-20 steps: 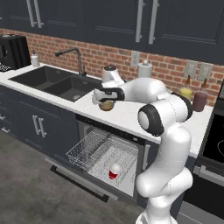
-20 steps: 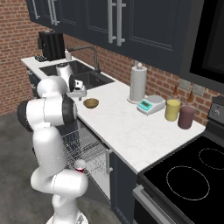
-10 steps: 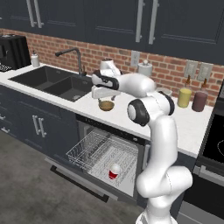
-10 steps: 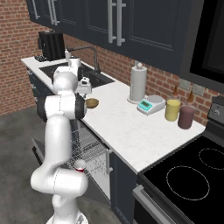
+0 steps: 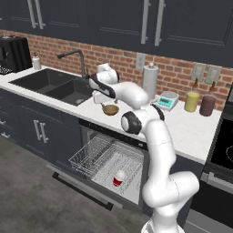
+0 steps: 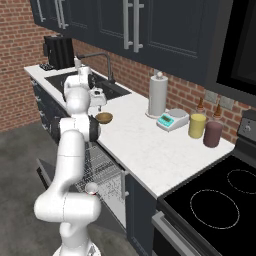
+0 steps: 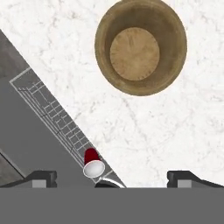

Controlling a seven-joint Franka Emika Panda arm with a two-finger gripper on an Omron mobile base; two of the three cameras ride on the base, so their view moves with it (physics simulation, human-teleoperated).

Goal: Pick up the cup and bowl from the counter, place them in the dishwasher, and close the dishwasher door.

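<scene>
The olive-tan bowl [image 5: 110,109] [image 6: 104,118] sits upright on the white counter [image 5: 182,127] near its front edge. My gripper [image 5: 98,97] [image 6: 95,100] hangs open and empty well above the counter, on the front side of the bowl. In the hand view the bowl [image 7: 141,47] lies ahead of my gripper [image 7: 113,179], its fingertips [image 7: 41,177] spread wide over the counter's front edge. The red cup [image 5: 119,178] [image 6: 91,188] [image 7: 92,164] lies in the silver rack [image 5: 104,157] of the dishwasher below. The dishwasher door [image 5: 79,186] is dropped open.
A dark double sink [image 5: 50,84] with a faucet [image 5: 77,59] lies left of the bowl. A paper towel roll [image 5: 150,79], a scale [image 5: 167,100], a yellow jar [image 5: 192,101] and a maroon jar [image 5: 208,104] stand by the brick wall. The black stovetop [image 6: 220,195] is far right.
The arm's elbow has swung up from the right side, and the hand has shifted slightly toward the sink. The jaws stay open. Bowl and cup have not moved.
</scene>
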